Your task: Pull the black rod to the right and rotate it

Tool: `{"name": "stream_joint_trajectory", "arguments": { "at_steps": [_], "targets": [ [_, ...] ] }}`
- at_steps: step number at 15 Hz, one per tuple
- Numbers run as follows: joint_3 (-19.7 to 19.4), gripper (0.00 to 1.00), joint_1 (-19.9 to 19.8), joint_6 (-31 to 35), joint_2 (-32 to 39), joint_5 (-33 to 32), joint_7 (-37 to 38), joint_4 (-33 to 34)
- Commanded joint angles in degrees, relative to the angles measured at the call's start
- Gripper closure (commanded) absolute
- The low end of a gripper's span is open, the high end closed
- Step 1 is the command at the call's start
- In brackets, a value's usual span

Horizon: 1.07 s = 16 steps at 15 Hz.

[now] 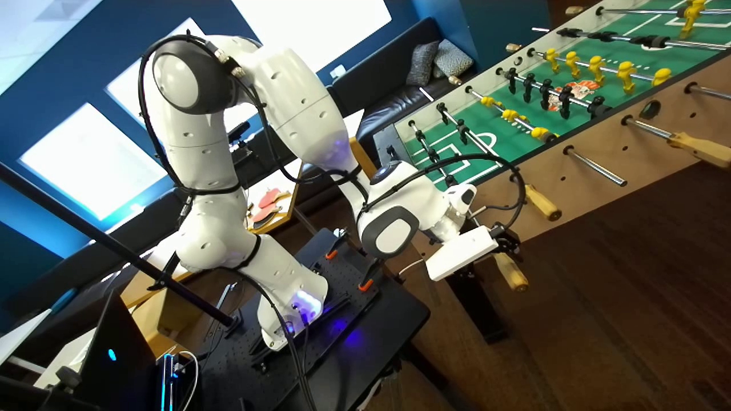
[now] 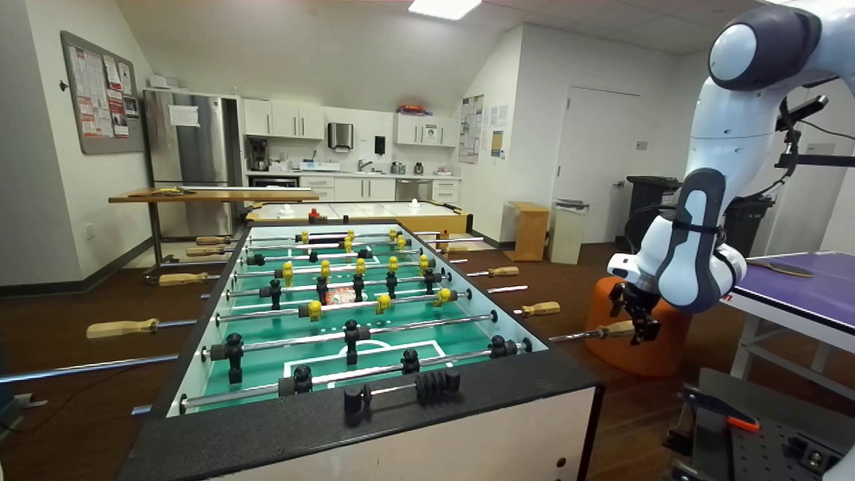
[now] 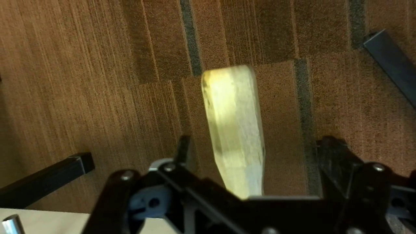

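Observation:
The nearest foosball rod (image 2: 260,392) is silver with black figures and lies across the table's end. It shows partly in an exterior view (image 1: 424,142). A pale wooden handle (image 2: 618,329) lines up with this rod outside the side wall; it also shows in an exterior view (image 1: 511,273) and in the wrist view (image 3: 234,126). My black gripper (image 2: 642,326) is at the handle, also in an exterior view (image 1: 505,242). In the wrist view the gripper (image 3: 256,143) is open, fingers on both sides of the handle with gaps. The handle's rod end is hidden behind the gripper.
The foosball table (image 1: 548,188) has a tan side wall beside my arm. A neighbouring wooden handle (image 1: 541,202) and a bare rod end (image 1: 597,165) stick out nearby. An orange stool (image 2: 604,347) and a purple table (image 2: 795,294) stand beyond. Clamps sit on my black base table (image 1: 394,308).

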Motion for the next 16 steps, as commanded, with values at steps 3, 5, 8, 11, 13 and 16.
{"name": "stream_joint_trajectory", "arguments": {
  "at_steps": [3,5,8,11,13,16],
  "targets": [
    [-1.0,0.31,0.8,-0.1,1.4,0.7,0.3,1.8],
    [-0.9,0.47,0.8,-0.1,1.9,0.7,0.3,2.2],
    [-1.1,0.69,1.2,-0.1,2.8,0.8,0.3,3.0],
    [-2.1,0.81,2.2,-0.2,2.4,1.0,-0.7,2.4],
    [-2.4,0.81,2.0,-1.7,0.7,-0.1,-1.4,1.4],
    [0.7,0.81,-2.3,-9.7,-3.4,-4.4,-2.5,2.3]
  ]
}}
